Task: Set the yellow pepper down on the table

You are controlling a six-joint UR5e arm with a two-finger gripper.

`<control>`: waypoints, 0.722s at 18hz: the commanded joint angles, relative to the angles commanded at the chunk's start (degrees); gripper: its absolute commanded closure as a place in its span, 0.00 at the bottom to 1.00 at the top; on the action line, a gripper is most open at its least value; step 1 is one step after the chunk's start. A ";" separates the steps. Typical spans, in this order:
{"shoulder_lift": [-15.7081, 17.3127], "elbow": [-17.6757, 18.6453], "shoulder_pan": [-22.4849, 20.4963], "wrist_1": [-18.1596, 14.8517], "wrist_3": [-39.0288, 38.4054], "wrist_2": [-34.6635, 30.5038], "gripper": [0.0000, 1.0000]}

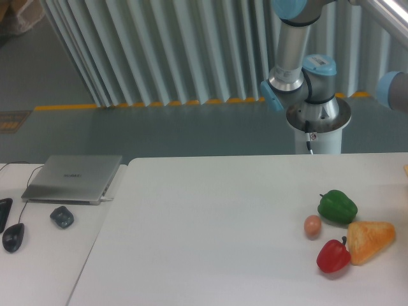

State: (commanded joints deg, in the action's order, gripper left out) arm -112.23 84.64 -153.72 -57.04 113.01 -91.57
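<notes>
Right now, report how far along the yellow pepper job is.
Done: nothing. The table holds only a green pepper, red pepper, egg and wedge. In hand: unclear, because the tool is out of view. A yellow sliver at the right edge might be the yellow pepper, but I cannot tell. Left: setting it on bare table.

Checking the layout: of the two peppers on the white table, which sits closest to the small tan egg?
The glossy green bell pepper; the red pepper lies farther from the egg.

Matte white table [210, 217]; glossy red pepper [333, 255]
</notes>
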 joint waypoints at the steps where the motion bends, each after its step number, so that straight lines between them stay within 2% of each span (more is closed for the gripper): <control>1: -0.27 -0.35 0.00 0.00 2.28 -1.67 0.00; 4: -1.23 -0.88 0.00 0.00 10.28 -5.80 0.00; 8: -3.16 -2.90 0.18 0.18 15.38 -8.71 0.00; 13: -6.50 -3.78 0.00 3.60 16.19 -8.71 0.00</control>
State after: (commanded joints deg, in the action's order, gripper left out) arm -118.73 80.86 -153.72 -53.44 129.20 -100.28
